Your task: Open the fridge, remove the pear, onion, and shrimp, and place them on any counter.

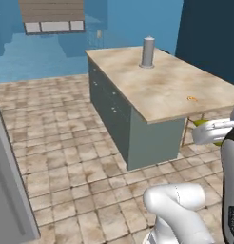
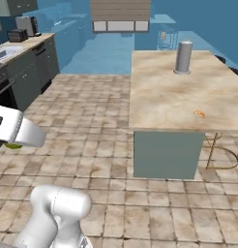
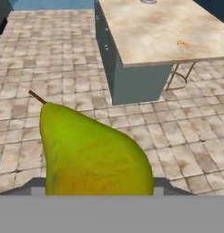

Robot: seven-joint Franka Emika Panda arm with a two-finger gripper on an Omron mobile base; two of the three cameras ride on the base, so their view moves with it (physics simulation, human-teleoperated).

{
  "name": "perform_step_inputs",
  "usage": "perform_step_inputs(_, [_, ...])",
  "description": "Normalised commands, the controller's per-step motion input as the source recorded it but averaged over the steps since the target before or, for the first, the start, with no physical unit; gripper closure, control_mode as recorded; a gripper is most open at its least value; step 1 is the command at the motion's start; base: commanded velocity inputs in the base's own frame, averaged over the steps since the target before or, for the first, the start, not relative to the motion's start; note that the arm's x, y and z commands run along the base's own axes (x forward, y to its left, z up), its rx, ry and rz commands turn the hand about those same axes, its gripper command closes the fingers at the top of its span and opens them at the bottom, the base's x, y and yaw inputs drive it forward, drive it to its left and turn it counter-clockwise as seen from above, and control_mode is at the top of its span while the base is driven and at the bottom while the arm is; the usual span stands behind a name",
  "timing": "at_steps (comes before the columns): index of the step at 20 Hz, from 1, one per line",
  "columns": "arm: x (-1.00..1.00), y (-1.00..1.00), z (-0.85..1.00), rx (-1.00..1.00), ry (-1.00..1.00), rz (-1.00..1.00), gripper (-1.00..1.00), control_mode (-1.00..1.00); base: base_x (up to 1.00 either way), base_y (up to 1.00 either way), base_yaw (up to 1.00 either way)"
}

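We hold the yellow-green, stemmed pear [image 3: 93, 152] between our jaws, clamped around its wide body. Ahead and above the jaws lies the long tan stone-topped counter [image 3: 150, 36], the tiny curved orange shrimp [image 3: 182, 44] already on it.

No writing, label, brand mark, number or sign can be read anywhere in these pictures. The table [image 2: 164, 97], the grey cylinder [image 2: 184, 56] standing on it and the pear [image 3: 91, 154] all have plain surfaces without lettering. The small appliances [image 2: 24, 28] on the far worktop are too small and blurred to tell whether they carry any marking.
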Motion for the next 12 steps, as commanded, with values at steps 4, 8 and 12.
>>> perform_step_inputs(4, [0.0, 0.0, 0.0, 0.0, 0.0, 0.0, 1.0, 1.0, 0.0, -0.42, 0.0])
perform_step_inputs(8, [0.0, 0.0, 0.0, 0.0, 0.0, 0.0, 1.0, 1.0, 0.26, -0.9, 0.06])
perform_step_inputs(12, [0.0, 0.0, 0.0, 0.0, 0.0, 0.0, 1.0, 1.0, 0.6, -1.0, 0.2])
